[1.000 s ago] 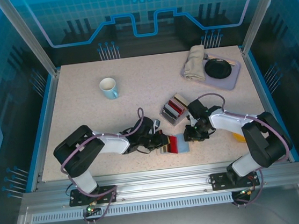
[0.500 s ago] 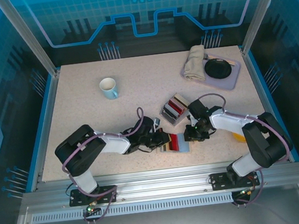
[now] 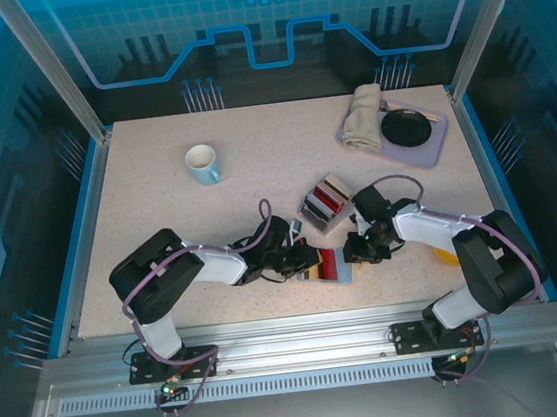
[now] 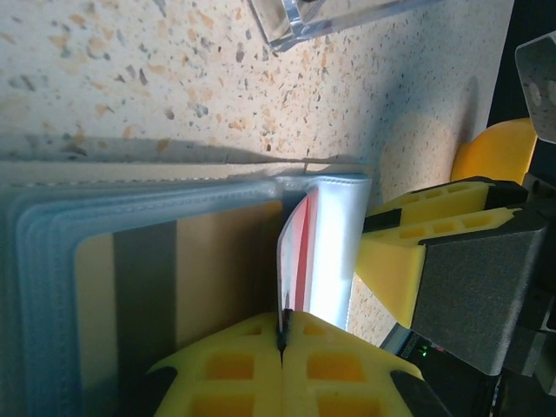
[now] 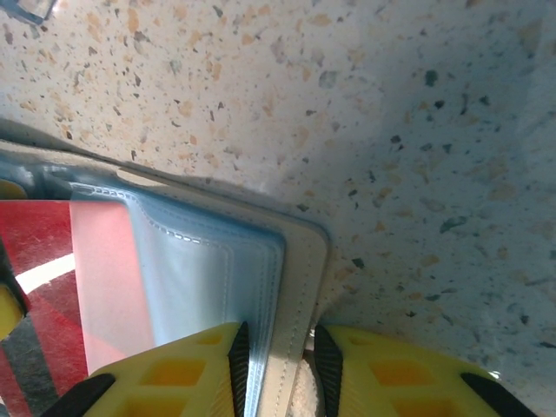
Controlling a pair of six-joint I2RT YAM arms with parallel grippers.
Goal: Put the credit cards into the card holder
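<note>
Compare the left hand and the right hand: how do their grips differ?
The left hand is fully shut on the thin edge of a red card; the right hand is part open, at the thicker edge of the card holder. The left hand holds one card; the right hand grips nothing. Both have yellow fingers.

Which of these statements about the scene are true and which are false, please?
1. The left fingers pinch a red card. True.
2. The right fingers hold the mug. False: they are part open at the card holder's edge; the mug stands apart, further back on the left.
3. The card holder lies open, with its clear sleeves showing. True.
4. The towel lies in the mug. False: it lies on the tray.
</note>
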